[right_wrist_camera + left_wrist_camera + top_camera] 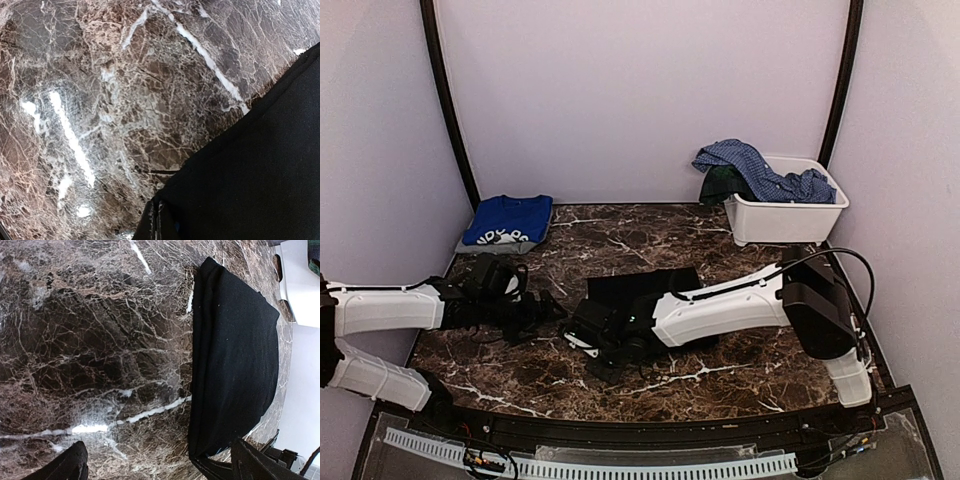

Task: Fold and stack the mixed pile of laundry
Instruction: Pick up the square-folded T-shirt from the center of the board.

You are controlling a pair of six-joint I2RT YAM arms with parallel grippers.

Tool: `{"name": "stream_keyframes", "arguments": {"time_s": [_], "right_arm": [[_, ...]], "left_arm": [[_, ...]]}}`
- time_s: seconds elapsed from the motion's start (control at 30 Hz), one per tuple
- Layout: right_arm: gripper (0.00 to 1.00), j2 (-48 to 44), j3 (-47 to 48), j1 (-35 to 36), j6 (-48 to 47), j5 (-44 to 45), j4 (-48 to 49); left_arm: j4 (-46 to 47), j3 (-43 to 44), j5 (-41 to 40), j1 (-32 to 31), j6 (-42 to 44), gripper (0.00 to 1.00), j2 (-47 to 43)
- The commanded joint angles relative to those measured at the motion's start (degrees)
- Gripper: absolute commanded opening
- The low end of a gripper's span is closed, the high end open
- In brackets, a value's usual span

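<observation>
Centrally, find the black garment point(642, 283) folded into a flat rectangle on the marble table point(520, 370), edges squared, probably laid there as the piece being worked on. Note the right gripper point(592, 338) at its near left corner, fingers pressed fully together right at the cloth's edge. Judged a pinch for lifting or a last fold, yet impossible to say from the right wrist view whether any fabric is caught between them. See the left gripper point(535, 308) low over bare marble just left of the garment, spread as wide as it goes and touching nothing, likely placed to take another edge.

Farther out, spot the royal-blue printed tee point(508, 222) folded at the far left, seemingly the start of the stack, atop a grey layer point(480, 246) barely showing. At the far right, count a blue checked shirt point(760, 168) and a dark green piece point(720, 186) draped over the white bin point(790, 220), both unfolded. Cannot make out the right fingertips for sure from above. Cannot see below the bin's rim either.
</observation>
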Motion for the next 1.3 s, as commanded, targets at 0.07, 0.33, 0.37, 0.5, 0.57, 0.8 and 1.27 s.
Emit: {"name": "stream_keyframes", "arguments": {"time_s": [0.07, 0.33, 0.37, 0.5, 0.57, 0.8, 1.27], "right_arm": [[0.0, -3.9, 1.0, 0.6, 0.2, 2.1, -4.0], [0.0, -8.8, -0.3, -0.2, 0.3, 0.8, -0.7], [0.0, -8.9, -0.5, -0.4, 0.4, 0.3, -0.4], [0.0, -9.4, -0.7, -0.6, 0.3, -0.9, 0.8], [0.0, -9.4, -0.5, -0.6, 0.2, -1.2, 1.1], [0.0, -8.9, 0.4, -0.6, 0.4, -2.4, 1.6], [0.0, -6.1, 8.5, -0.5, -0.4, -5.4, 1.7]], "left_arm": [[1.3, -0.5, 0.8, 0.4, 0.1, 0.99, 0.0], [10.9, -4.3, 5.6, 0.4, -4.3, 0.99, 1.5], [12.8, -4.6, 6.3, 0.4, -4.6, 0.99, 1.7], [17.0, -5.3, 6.9, 0.3, -6.3, 0.99, 2.2], [17.6, -4.9, 6.8, 0.3, -6.6, 0.99, 2.4], [20.9, -2.2, 8.9, -0.8, -9.3, 0.99, 8.2], [37.1, -1.5, 10.1, -5.2, -20.9, 0.97, 22.8]]}}
